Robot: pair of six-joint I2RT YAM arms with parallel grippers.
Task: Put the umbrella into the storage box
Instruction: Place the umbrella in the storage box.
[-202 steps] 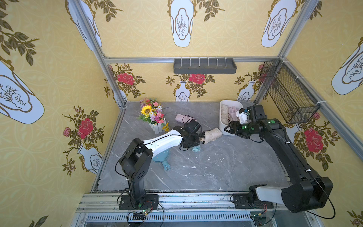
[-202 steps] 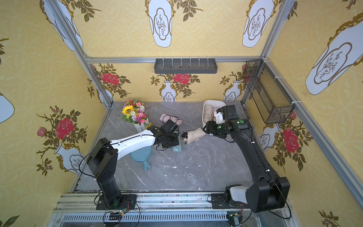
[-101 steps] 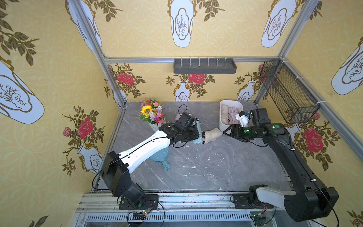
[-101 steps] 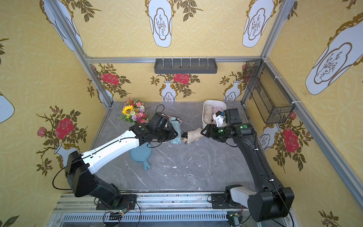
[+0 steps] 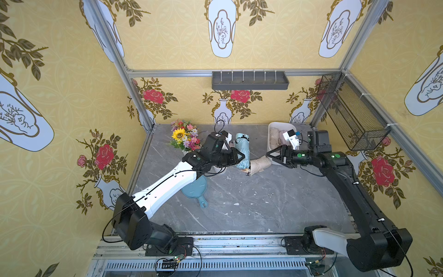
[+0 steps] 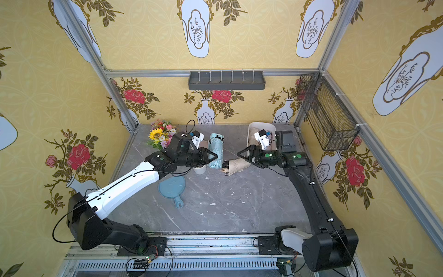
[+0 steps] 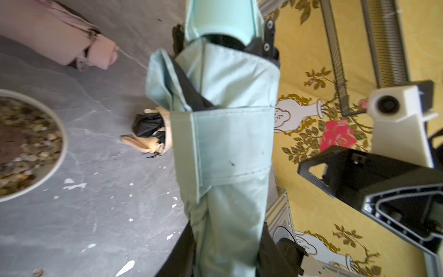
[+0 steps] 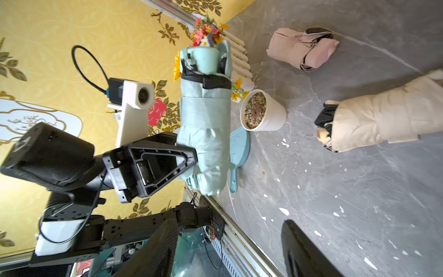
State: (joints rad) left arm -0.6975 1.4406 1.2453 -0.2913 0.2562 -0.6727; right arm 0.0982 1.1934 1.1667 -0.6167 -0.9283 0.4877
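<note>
My left gripper [image 5: 241,157] is shut on the lower part of a folded mint umbrella [image 5: 242,148], held off the table with its handle toward the back wall; the wrist view shows the cloth [image 7: 227,144] squeezed between both jaws. A beige folded umbrella [image 5: 260,164] lies on the grey table between the two grippers. My right gripper [image 5: 269,154] is open and holds nothing, just right of the beige umbrella [image 8: 378,120] and facing the left one. The white storage box [image 5: 269,127] stands at the back right behind the right gripper, with pinkish folded cloth inside.
A pink folded umbrella [image 8: 302,48] lies behind the left gripper. A white pot of pebbles [image 8: 261,112] and a flower bunch [image 5: 183,136] sit under and left of the left arm. A blue paddle-shaped hand mirror [image 5: 194,189] lies nearer the front. A wire basket [image 5: 354,115] hangs on the right wall.
The left arm has stretched out and lifted the mint umbrella off the table, turning it lengthwise. The right gripper has drifted from the box toward the beige umbrella.
</note>
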